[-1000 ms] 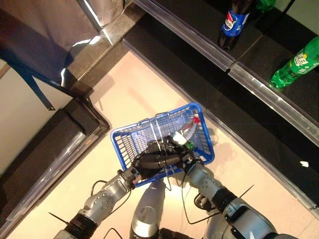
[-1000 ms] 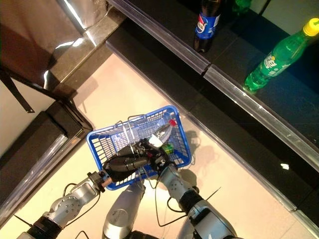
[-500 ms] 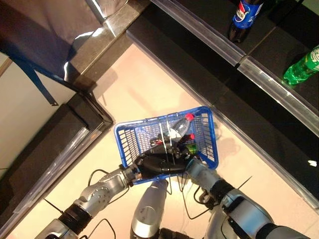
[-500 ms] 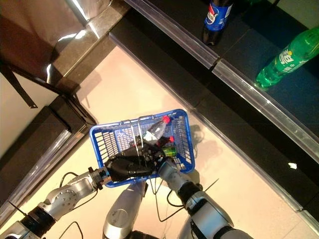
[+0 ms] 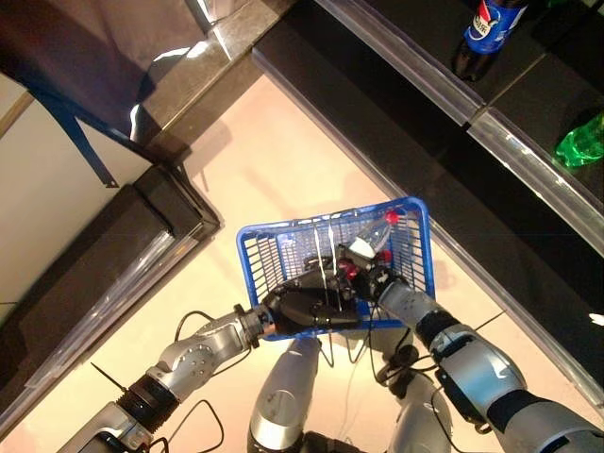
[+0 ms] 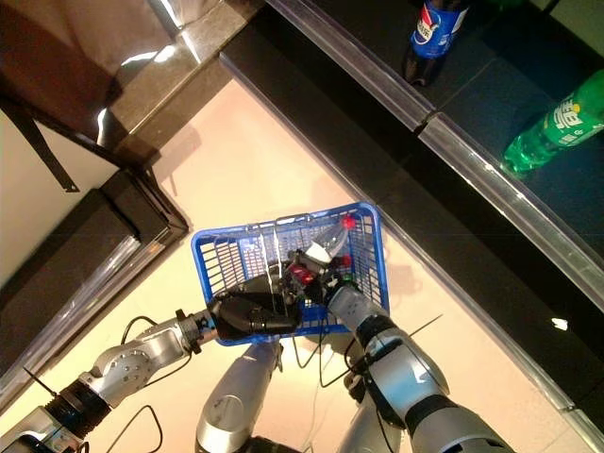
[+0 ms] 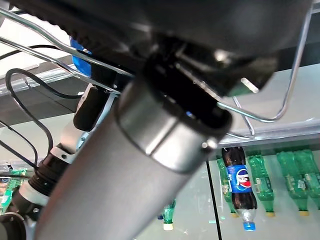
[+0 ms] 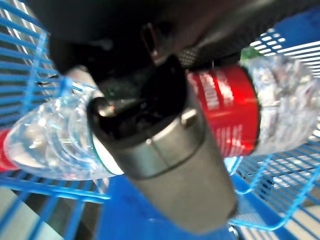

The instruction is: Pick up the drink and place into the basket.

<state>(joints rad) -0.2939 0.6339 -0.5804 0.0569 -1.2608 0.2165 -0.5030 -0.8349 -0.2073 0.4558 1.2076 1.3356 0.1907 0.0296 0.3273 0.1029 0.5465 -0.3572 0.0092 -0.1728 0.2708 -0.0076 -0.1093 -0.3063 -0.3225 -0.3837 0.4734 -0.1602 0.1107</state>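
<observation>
The blue basket (image 5: pixel 283 253) hangs raised in front of me. My left hand (image 5: pixel 304 308) is shut on its thin wire handles (image 5: pixel 326 253) at the near rim. A clear drink bottle (image 5: pixel 370 245) with a red cap and red label lies tilted inside the basket. It also shows in the right wrist view (image 8: pixel 50 137). My right hand (image 5: pixel 376 279) reaches into the basket from the right. Its thumb (image 8: pixel 150 125) is curled across the bottle's middle. Another small drink with a green label lies under the hand, mostly hidden.
A dark shelf unit runs along the right, with a clear front rail (image 5: pixel 528 165). On it stand a dark cola bottle (image 5: pixel 486 28) and a green bottle (image 6: pixel 557 123). A low dark cabinet (image 5: pixel 85 274) stands at the left. Pale floor (image 5: pixel 274 151) lies between them.
The whole picture has shifted, so the camera moved. My right hand stays in the basket on the bottle, which has tipped a little further toward the far right corner.
</observation>
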